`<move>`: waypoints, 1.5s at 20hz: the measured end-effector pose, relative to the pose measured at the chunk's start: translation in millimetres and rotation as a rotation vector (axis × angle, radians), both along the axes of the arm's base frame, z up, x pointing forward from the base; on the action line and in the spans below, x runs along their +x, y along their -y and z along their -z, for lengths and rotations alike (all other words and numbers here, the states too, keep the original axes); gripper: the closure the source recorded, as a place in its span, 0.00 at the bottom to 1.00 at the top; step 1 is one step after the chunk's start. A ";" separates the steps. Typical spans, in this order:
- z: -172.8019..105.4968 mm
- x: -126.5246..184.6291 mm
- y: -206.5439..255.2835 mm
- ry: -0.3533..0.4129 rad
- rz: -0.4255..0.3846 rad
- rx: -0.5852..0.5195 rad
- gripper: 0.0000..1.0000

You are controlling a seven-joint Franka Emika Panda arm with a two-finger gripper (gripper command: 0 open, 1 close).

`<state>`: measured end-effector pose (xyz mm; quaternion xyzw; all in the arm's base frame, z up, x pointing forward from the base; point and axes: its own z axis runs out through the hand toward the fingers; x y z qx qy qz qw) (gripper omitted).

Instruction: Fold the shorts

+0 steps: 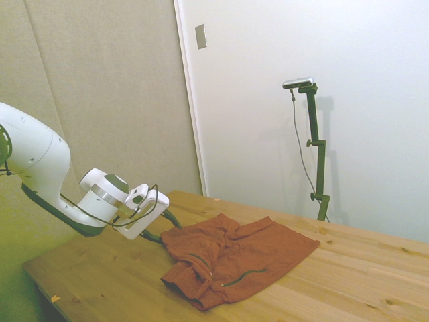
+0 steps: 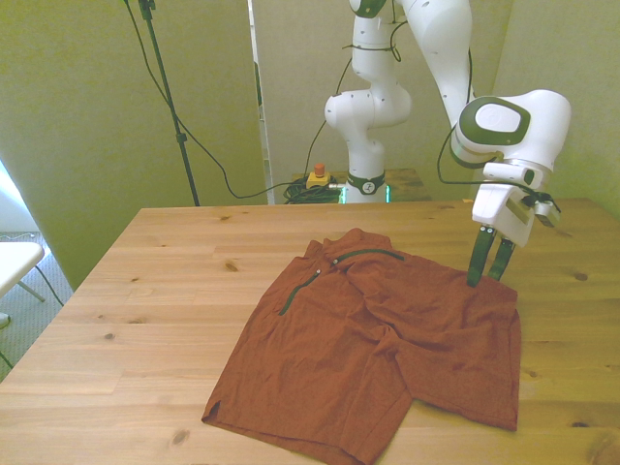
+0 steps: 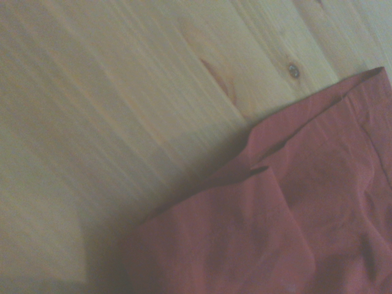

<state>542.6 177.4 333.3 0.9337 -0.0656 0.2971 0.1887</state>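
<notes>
The rust-orange shorts (image 2: 378, 349) lie spread and wrinkled on the wooden table (image 2: 165, 291), with the dark green zipper lines toward the far side. In the side view the shorts (image 1: 234, 258) sit right of the arm. My gripper (image 2: 484, 280) is tilted down at the far corner of the shorts on the front view's right. Its two dark fingers are apart, with the tips at the cloth's edge. The gripper (image 1: 163, 232) also shows low at that edge in the side view. In the wrist view a folded-over edge of the shorts (image 3: 294, 214) lies on bare wood (image 3: 122, 92).
Behind the table stand the robot's base (image 2: 363, 179), a small yellow box with a red button (image 2: 317, 177) and some cables. A white surface (image 2: 15, 260) pokes in at the front view's left edge. Bare wood surrounds the shorts on all sides.
</notes>
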 end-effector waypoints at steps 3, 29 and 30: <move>0.7 5.5 -1.8 0.003 0.001 0.004 0.00; 16.0 -3.2 -7.4 0.010 0.042 0.064 1.00; 16.8 -3.5 -7.3 0.009 0.043 0.065 1.00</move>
